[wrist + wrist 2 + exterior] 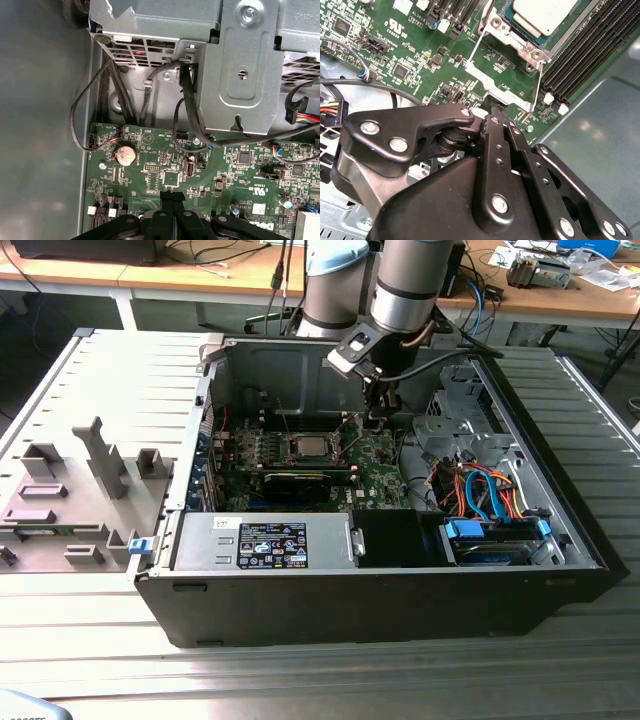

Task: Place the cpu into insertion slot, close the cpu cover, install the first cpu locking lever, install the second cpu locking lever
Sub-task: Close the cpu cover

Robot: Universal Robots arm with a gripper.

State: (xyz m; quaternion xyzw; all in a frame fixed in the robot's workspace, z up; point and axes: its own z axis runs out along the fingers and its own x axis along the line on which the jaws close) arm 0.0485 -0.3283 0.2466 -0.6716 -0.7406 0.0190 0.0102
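Because the cpu [545, 15] lies in the insertion slot [497, 27], my pincer [491, 103], pinched shut and empty for pushing, meets the cpu cover [495, 85].

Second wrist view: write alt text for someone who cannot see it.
The black gripper, shut, has its tip at the free edge of the open cover. Beyond it the cpu sits in the slot on the green board.
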